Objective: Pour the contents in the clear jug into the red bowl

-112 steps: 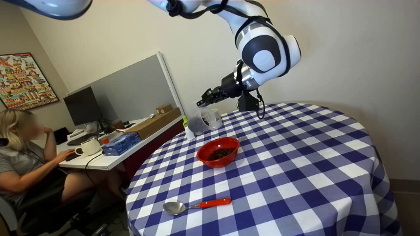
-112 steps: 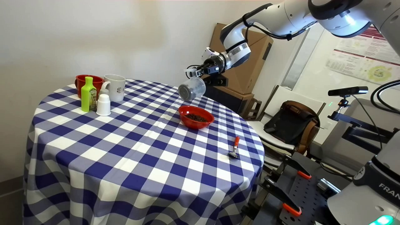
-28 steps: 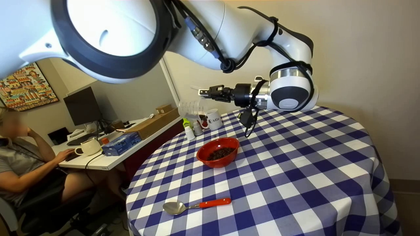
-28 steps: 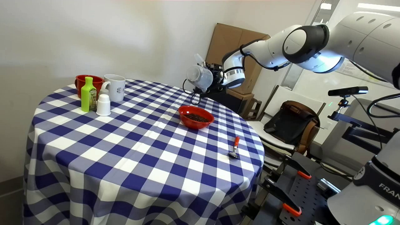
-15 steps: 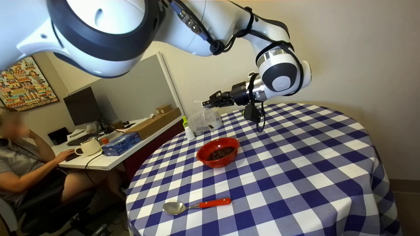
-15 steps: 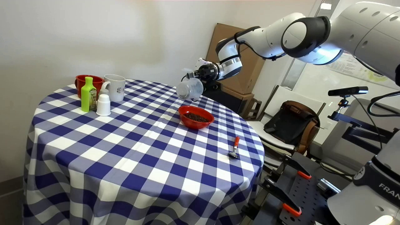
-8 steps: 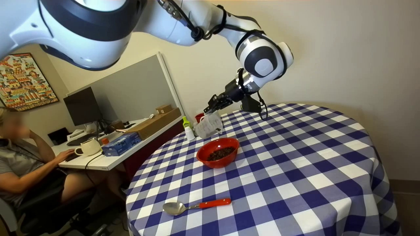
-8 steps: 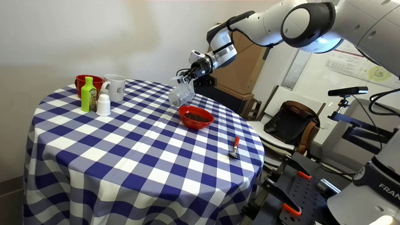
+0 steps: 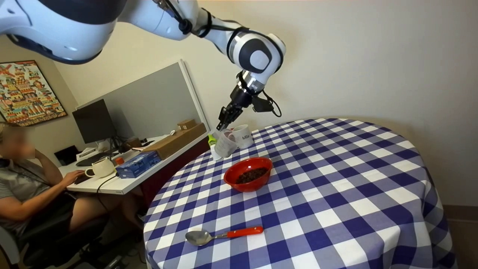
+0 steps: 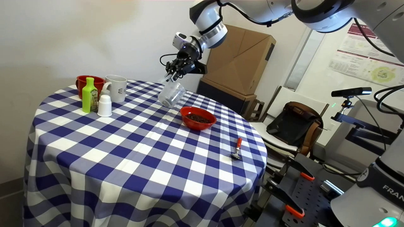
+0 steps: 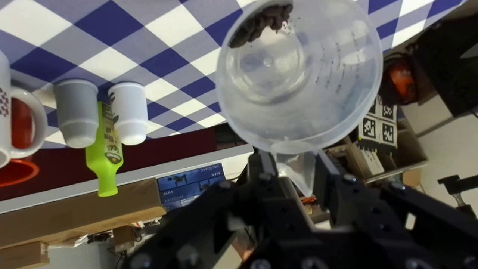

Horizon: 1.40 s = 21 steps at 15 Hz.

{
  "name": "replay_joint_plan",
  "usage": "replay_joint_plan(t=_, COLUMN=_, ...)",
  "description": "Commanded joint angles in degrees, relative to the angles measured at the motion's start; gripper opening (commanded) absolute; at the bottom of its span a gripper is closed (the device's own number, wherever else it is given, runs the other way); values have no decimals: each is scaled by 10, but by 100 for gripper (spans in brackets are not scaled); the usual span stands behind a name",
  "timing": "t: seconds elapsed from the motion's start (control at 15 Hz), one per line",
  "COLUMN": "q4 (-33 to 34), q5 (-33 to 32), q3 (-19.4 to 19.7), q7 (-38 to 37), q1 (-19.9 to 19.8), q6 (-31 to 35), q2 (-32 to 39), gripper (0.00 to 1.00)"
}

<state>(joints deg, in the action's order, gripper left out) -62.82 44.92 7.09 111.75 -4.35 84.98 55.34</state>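
Observation:
The clear jug (image 9: 225, 145) is held tilted in the air, also seen in an exterior view (image 10: 172, 94). In the wrist view, I look into the jug (image 11: 328, 93); a small clump of dark pieces (image 11: 257, 26) lies inside near its base. My gripper (image 9: 220, 126) is shut on the jug's handle, one finger on each side, as the wrist view (image 11: 293, 164) shows. The red bowl (image 9: 244, 186) stands upright on the table with dark pieces in it, also in an exterior view (image 10: 197, 126). The jug is beside the bowl, not over it. The wrist view does not show the bowl.
A green bottle (image 10: 89, 97), white cups (image 10: 104, 106), a white mug (image 10: 118, 91) and a red mug (image 10: 82, 82) stand together on the checked tablecloth (image 10: 142, 148). A spoon with an orange-red handle (image 9: 244, 231) lies near the bowl. A person sits at a desk beyond.
The jug has moved away from above the bowl toward the mugs and cups. My gripper now points more steeply down, turning the jug. The bowl and spoon have not moved.

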Motion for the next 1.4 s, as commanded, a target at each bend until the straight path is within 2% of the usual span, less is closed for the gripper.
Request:
replay_joint_plan(t=0.0, q4=-94, q5=-92, q3=-40, q7=39, q1=21, q6=110, q2=-73, gripper=8)
replay_joint_plan(t=0.4, q4=-256, q5=-205, q3=-118, q7=87, q1=36, q6=355, q2=-159, gripper=8)
replay_joint_plan(t=0.8, q4=-384, q5=-299, q3=-165, q7=140, q1=34, q6=531, q2=-222, gripper=8)
replay_joint_plan(t=1.07, q4=-439, q5=-332, q3=-186, q7=153, q1=27, q6=594, q2=-256, gripper=8)
replay_joint_plan(t=1.2, q4=-460, q5=-335, q3=-192, q7=147, q1=25, q6=592, q2=-269, gripper=8)
replay_joint_plan(t=1.33, q4=-475, q5=-337, q3=-191, q7=128, q1=28, q6=556, q2=-280, gripper=8)
